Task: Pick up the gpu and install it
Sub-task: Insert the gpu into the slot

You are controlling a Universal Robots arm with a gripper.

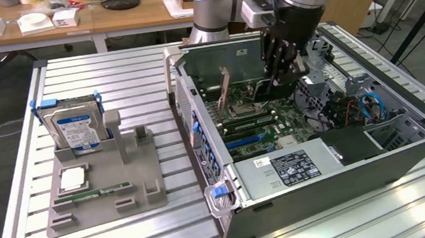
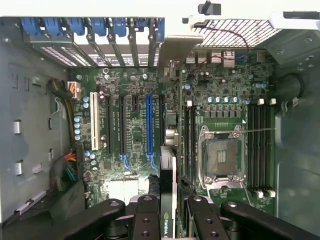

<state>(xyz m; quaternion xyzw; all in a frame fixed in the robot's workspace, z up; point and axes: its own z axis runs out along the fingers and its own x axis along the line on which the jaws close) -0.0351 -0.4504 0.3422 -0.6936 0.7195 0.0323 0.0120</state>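
Observation:
The open computer case [image 1: 228,210] lies on its side on the slatted table. My gripper [image 1: 280,81] reaches down into it, shut on the gpu [image 1: 233,91], a thin card held upright on edge above the green motherboard [image 1: 275,128]. In the wrist view the gpu [image 2: 168,170] is edge-on between my black fingers [image 2: 147,217]. Its silver bracket [image 2: 176,47] points toward the row of blue rear slot clips [image 2: 90,27]. The card hangs just beside the long blue expansion slot [image 2: 148,125], on the side toward the CPU socket [image 2: 220,157]. I cannot tell whether it touches the board.
A grey holder tray [image 1: 102,180] at the exterior view's left carries a silver hard drive [image 1: 78,125], a chip [image 1: 74,180] and a small memory stick [image 1: 96,192]. Inside the case are the power supply [image 1: 294,166], a drive cage and coloured cables [image 1: 354,109].

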